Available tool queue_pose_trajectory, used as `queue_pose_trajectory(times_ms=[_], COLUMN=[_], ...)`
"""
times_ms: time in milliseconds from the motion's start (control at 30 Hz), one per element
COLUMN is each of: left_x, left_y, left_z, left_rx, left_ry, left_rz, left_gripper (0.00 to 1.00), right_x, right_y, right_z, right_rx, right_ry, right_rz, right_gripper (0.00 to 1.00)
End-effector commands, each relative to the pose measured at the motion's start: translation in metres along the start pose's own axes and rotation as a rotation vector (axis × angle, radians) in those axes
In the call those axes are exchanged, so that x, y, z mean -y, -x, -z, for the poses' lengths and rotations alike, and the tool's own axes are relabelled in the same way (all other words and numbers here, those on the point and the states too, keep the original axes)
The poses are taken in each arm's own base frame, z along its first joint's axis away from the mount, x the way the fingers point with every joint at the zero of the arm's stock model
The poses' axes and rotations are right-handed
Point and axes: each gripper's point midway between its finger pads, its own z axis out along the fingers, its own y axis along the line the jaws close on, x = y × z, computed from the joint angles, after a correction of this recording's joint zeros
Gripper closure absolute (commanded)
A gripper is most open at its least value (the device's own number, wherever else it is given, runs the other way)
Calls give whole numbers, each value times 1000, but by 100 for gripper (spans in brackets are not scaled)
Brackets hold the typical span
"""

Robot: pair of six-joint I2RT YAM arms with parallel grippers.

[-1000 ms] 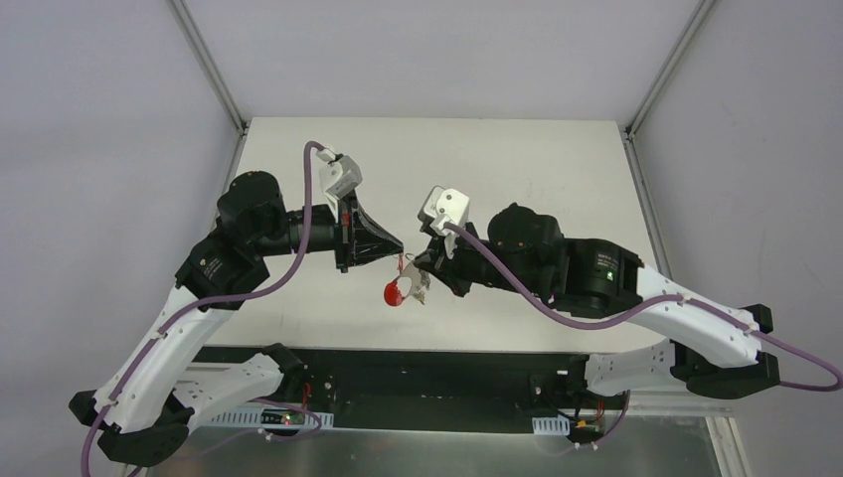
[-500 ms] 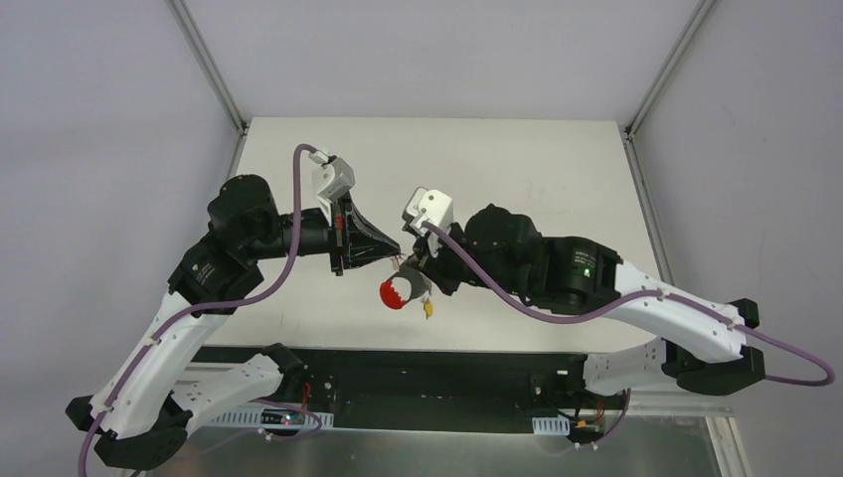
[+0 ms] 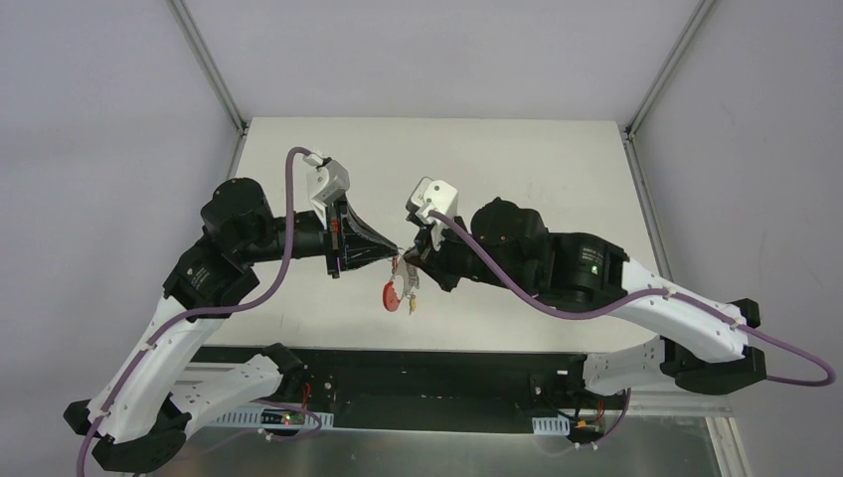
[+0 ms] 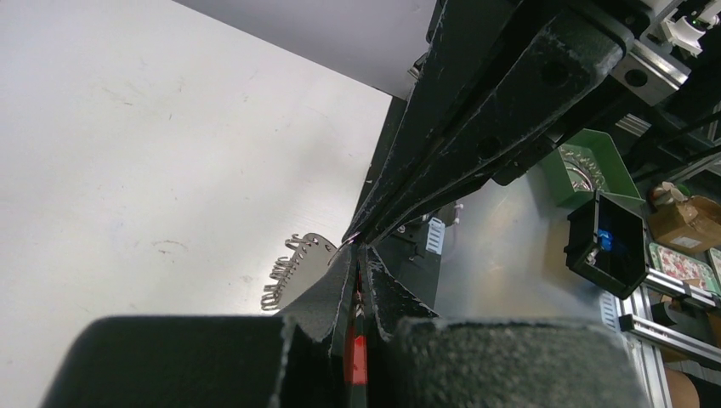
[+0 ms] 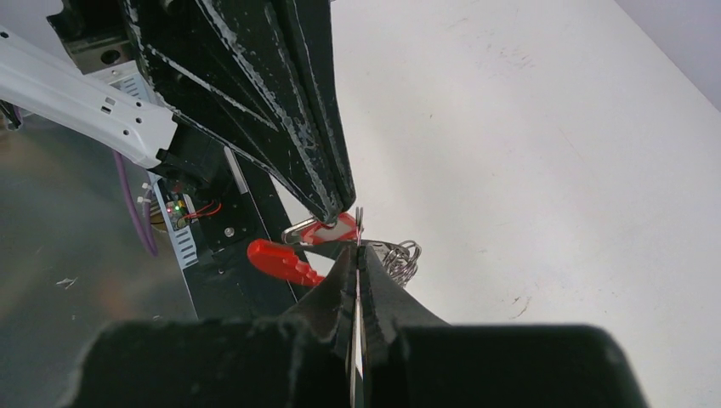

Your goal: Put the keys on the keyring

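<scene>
Above the table's (image 3: pixel 547 159) near middle, the left gripper (image 3: pixel 397 248) is pinched on the red loop (image 3: pixel 392 295). The right gripper (image 3: pixel 409 256) pinches a silvery keyring (image 5: pixel 354 340) edge-on. Keys dangle between them. Threading probably needs slow, aligned tips.

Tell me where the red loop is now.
Top view: the red loop hangs just below where the left pincer and right pincer meet, over the table's near middle.

keys (image 3: pixel 408 282) | small, silvery, red and yellow tags | bunched, dangling mid-air
</scene>
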Motion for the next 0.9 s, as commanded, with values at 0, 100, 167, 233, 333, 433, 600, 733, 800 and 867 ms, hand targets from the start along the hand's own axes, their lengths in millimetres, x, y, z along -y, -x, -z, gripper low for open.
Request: queue_pose_trajectory(times_ms=[0, 100, 167, 233, 333, 433, 600, 733, 800, 867], left_x=[9, 9, 9, 10, 9, 9, 7, 5, 4, 4], left_y=[12, 13, 14, 14, 13, 14, 13, 13, 12, 12], left_z=[3, 3, 4, 4, 4, 4, 3, 2, 2, 2], left_rx=[39, 41, 43, 44, 42, 44, 44, 41, 39, 40], left_ry=[-31, -29, -29, -30, -28, -26, -17, -15, -12, -9], left_rz=[-61, -65, -66, -66, -65, -65, -65, -62, -63, -63], left_gripper=[100, 100, 100, 100, 100, 100, 100, 100, 100, 100], right_x=[-3, -3, -4, -5, -6, -7, -8, -9, -10, -10], right_y=[25, 25, 25, 25, 26, 27, 27, 28, 28, 28], right_z=[8, 7, 6, 5, 5, 5, 5, 6, 6, 6], right_rx=[73, 69, 66, 66, 65, 67, 68, 73, 71, 71], right_ry=[9, 11, 13, 17, 24, 28, 36, 41, 44, 45], right_rz=[-37, -37, -38, -38, -37, -39, -41, -43, -42, -44], right_gripper=[100, 100, 100, 100, 100, 100, 100, 100, 100, 100])
